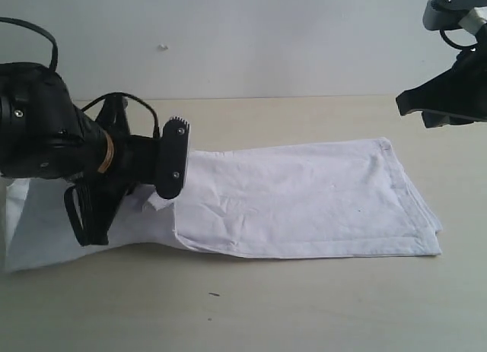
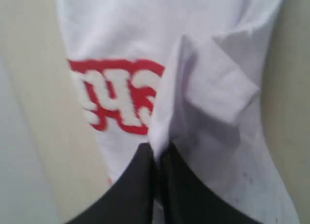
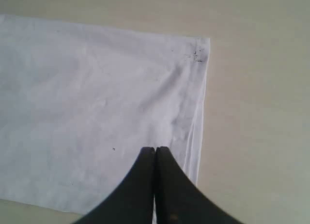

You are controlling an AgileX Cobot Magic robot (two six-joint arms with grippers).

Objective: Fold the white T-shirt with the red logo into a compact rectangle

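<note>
Beige tabletop [image 1: 304, 306], pale wall [image 1: 266, 40]

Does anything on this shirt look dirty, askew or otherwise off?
Small dark specks dot the T-shirt at its hem corner, like dirt on otherwise clean fabric. Beside the logo, where the left gripper pinches the cloth, a loose flap sticks up unflattened.

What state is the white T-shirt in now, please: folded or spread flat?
Folded into a long strip: the white T-shirt shows stacked edges along one end.
</note>
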